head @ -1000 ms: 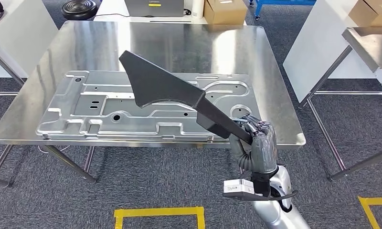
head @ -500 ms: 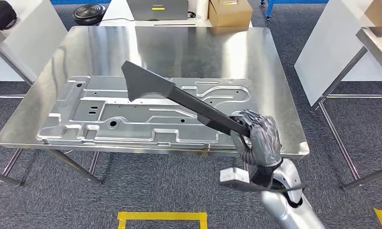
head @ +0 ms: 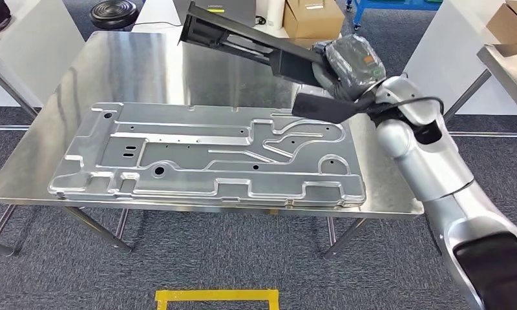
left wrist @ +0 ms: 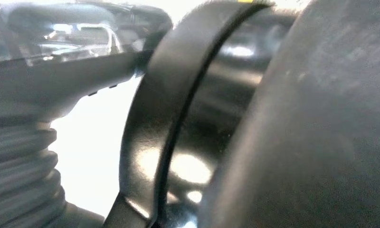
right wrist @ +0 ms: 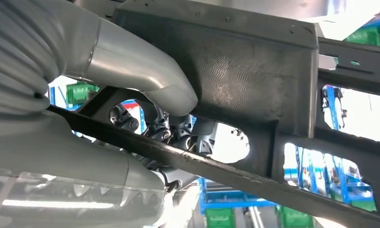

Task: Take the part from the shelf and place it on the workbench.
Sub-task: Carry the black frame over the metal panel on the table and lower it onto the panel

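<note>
Here, in the upper right of the head view, right hand [head: 348, 57] wrapped around one end of the long black part [head: 243, 35]. Part held aloft over the far edge of the steel workbench [head: 178, 71], stretching leftward from the hand toward the upper middle of the frame, not touching the tabletop. Silver right arm reaching up from the lower right corner.

Close up in the right wrist view, grey thumb [right wrist: 145, 78] pressed across the part's [right wrist: 235, 71] dark, textured face, with darker fingers [right wrist: 171, 130] curled in behind it; open cut-outs in the part showing blue and green blurs beyond.

Flat on the workbench, filling the centre of the head view, a large stamped metal panel [head: 204, 155] with ribs and holes, well below and in front of the part.

Left wrist view blurred and dark: grey ribbed cover of the left hand [left wrist: 41, 95] at the left edge, fingers not made out, so cannot tell whether spread or closed.

Along the top edge of the head view, a cardboard box [head: 311, 16] and a black round object [head: 110, 11]. At bottom centre, yellow tape [head: 217, 297] on grey carpet.
</note>
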Motion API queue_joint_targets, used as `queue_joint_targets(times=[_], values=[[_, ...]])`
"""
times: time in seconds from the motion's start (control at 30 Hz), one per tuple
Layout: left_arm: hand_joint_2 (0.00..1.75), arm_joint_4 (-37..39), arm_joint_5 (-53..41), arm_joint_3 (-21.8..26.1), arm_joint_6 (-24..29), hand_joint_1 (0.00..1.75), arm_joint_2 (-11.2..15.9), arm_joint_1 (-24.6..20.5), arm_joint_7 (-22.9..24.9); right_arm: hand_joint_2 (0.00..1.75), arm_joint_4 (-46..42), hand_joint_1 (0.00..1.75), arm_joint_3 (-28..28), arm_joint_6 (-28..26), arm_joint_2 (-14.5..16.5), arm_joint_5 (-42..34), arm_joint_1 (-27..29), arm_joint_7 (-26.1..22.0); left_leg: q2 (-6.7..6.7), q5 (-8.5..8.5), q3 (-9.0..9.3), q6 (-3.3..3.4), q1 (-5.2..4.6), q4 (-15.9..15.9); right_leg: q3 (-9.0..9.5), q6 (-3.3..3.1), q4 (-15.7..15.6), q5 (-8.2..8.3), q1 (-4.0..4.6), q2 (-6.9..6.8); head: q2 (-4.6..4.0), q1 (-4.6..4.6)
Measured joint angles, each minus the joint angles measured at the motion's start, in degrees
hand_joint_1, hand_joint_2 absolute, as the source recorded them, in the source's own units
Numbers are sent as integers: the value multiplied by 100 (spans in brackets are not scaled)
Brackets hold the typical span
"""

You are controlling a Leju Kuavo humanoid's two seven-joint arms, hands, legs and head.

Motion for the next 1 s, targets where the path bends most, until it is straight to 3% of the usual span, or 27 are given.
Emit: queue_joint_targets(times=[0.13,0.27,0.4,0.6,1.0], values=[[175,0,-14,7,3,0,0,-19,-296,175,1125,175,515,-54,296,154,-922,-52,-23,-8,4,24,-8,1,27,9,-45,3,-2,-17,0,114],[175,0,-82,14,31,0,0,-48,-642,175,2478,175,951,-772,671,436,-1246,-433,-30,-6,10,37,-9,2,33,56,-57,8,-1,-24,0,146],[175,-1,-97,18,96,0,2,-54,-1042,175,3713,175,1143,-1525,974,569,-1140,-698,-36,1,18,47,-6,-4,34,83,-58,10,4,-33,0,132],[175,-2,-91,21,112,0,31,-59,-1566,175,4939,175,1208,-2018,1374,546,-616,-642,-24,3,46,47,-4,-33,37,83,-57,10,8,-26,0,119],[175,-2,-171,19,-68,0,79,-86,-1812,175,5698,175,1183,-2316,1822,510,-248,-511,1,4,78,46,-3,-56,52,83,-57,0,8,-10,0,107]])
